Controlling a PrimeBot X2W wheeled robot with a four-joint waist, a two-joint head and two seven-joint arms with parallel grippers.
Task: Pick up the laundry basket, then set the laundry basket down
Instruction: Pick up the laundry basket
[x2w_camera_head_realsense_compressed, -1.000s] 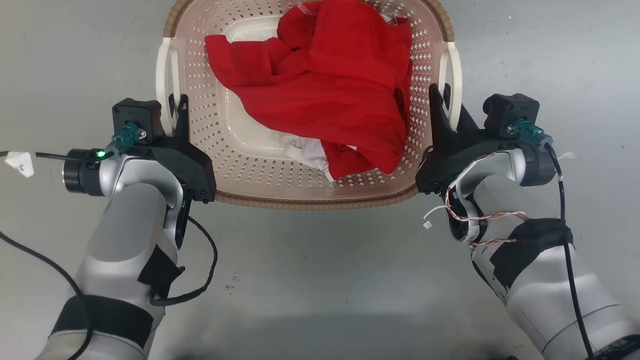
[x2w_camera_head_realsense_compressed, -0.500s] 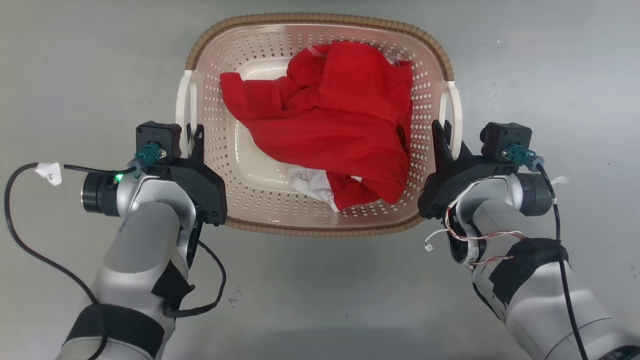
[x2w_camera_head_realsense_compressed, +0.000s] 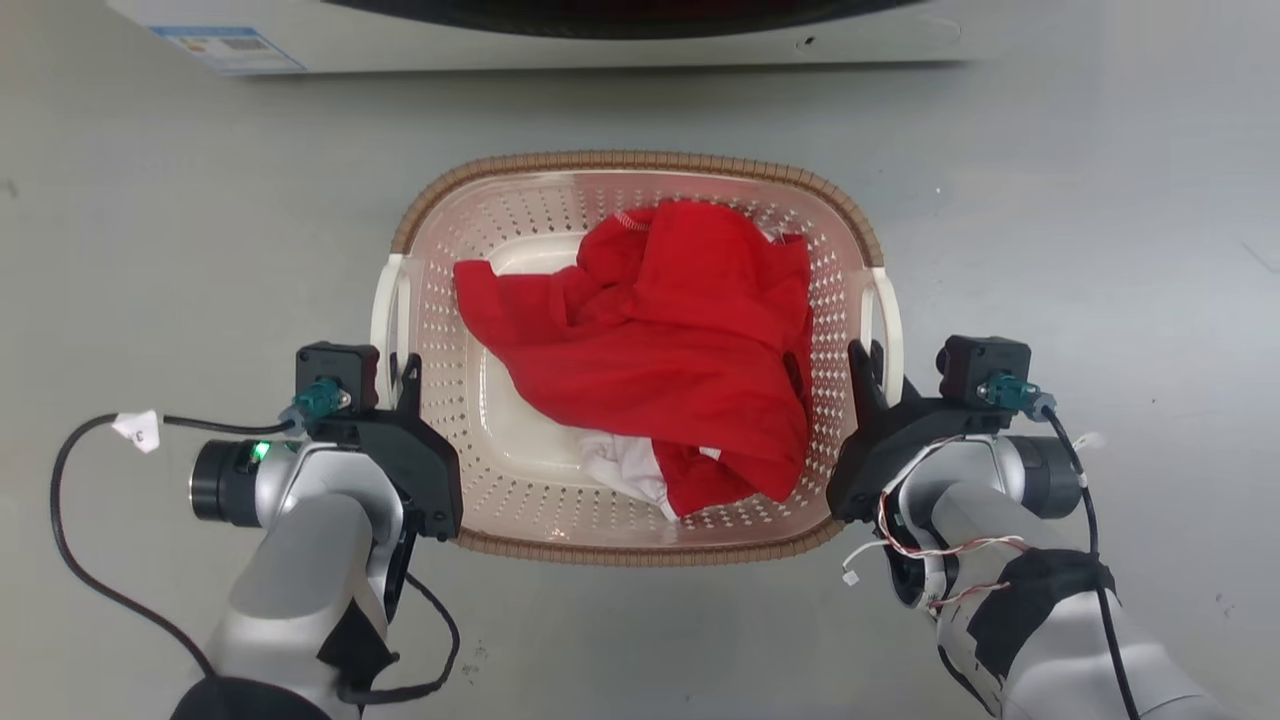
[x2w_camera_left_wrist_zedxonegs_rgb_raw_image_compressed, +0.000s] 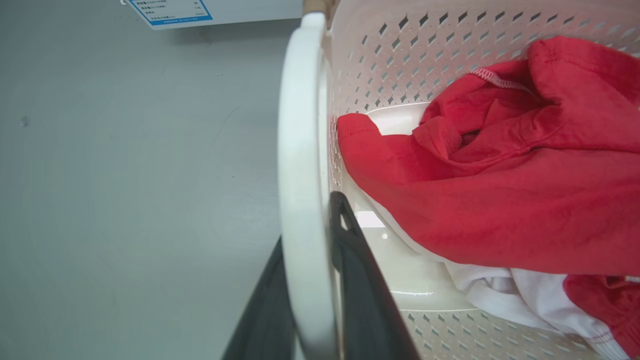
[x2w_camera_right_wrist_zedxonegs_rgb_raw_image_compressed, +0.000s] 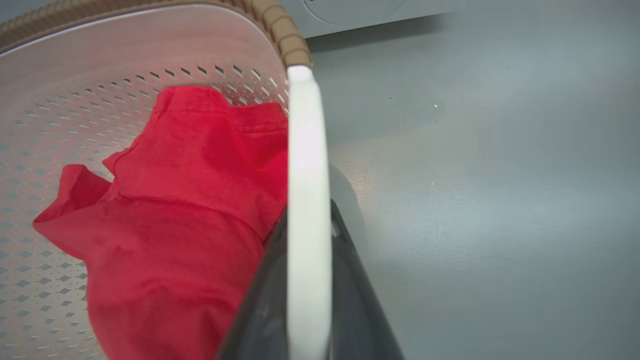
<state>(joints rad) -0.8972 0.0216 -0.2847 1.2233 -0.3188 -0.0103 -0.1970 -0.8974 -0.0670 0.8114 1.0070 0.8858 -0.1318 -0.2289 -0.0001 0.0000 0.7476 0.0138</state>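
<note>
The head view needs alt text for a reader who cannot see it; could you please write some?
Seen from above, the left gripper and right gripper clamp the white handles of a cream laundry basket over a grey floor. A red garment and some white cloth lie inside.

The white tag (x2w_camera_head_realsense_compressed: 135, 428) hanging at my left shows what looks like a 3; the blue-edged label (x2w_camera_head_realsense_compressed: 228, 48) is too small to read.

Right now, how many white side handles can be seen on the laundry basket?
2. The left-side handle of the laundry basket is gripped by the left tool; the right-side handle is gripped by the right tool.
</note>
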